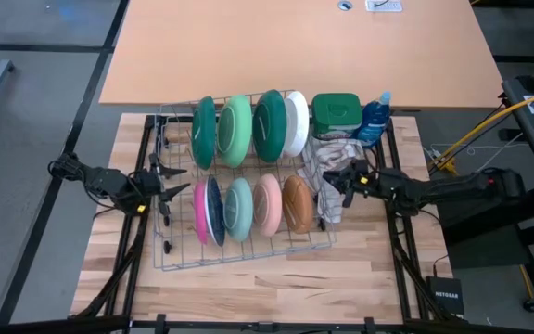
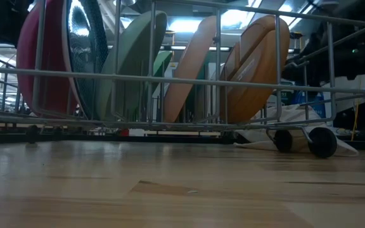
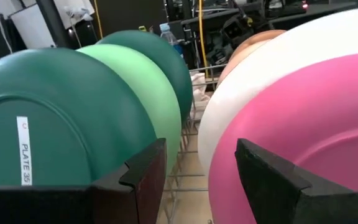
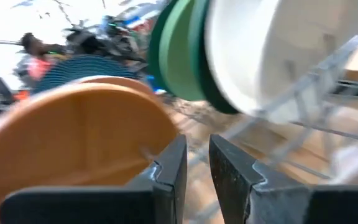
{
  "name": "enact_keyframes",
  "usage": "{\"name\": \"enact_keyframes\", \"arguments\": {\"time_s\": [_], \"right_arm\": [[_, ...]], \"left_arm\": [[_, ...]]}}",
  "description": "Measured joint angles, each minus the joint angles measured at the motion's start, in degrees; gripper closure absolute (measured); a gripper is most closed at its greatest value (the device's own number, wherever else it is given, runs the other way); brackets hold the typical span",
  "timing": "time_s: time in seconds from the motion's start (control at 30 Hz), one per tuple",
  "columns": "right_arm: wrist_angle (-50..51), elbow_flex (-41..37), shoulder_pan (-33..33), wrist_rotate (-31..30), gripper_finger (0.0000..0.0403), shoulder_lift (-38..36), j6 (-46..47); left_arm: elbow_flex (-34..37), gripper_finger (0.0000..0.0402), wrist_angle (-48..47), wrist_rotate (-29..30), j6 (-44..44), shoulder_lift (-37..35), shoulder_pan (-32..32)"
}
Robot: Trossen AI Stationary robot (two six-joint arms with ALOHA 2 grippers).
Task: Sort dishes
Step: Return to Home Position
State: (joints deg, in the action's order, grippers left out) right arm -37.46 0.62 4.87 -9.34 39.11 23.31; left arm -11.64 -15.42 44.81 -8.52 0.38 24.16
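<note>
Left gripper [image 3: 201, 152], fingers [image 3: 138, 180] spread, rack's [image 1: 246, 259] 9 o'clock; right gripper [image 4: 197, 149], barely parted, 3 o'clock: I'd retract both straight outward.

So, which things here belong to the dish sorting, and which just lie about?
Job: dark green plates, light green plate, white plate, pink plate, navy plate, teal plate, light pink plate, brown plate, rack.
Lying about: green tub, blue bottle, cloth.

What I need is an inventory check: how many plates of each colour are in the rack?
Dark green: 2
Light green: 1
White: 1
Bright pink: 1
Navy: 1
Pale teal: 1
Light pink: 1
Brown: 1
Total: 9
</note>
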Motion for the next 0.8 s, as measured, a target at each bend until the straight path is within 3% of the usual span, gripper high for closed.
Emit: {"name": "enact_keyframes", "arguments": {"time_s": [0.23,0.8], "right_arm": [[7.2,0.0,2.7,-0.6,0.0329,0.0,0.3],[21.2,-0.1,2.7,-0.6,0.0329,-1.8,0.4]], "left_arm": [[0.0,0.0218,-0.5,0.8,6.8,0.0,0.0],[0.0,0.0218,-0.9,0.8,6.7,0.0,0.0]]}}
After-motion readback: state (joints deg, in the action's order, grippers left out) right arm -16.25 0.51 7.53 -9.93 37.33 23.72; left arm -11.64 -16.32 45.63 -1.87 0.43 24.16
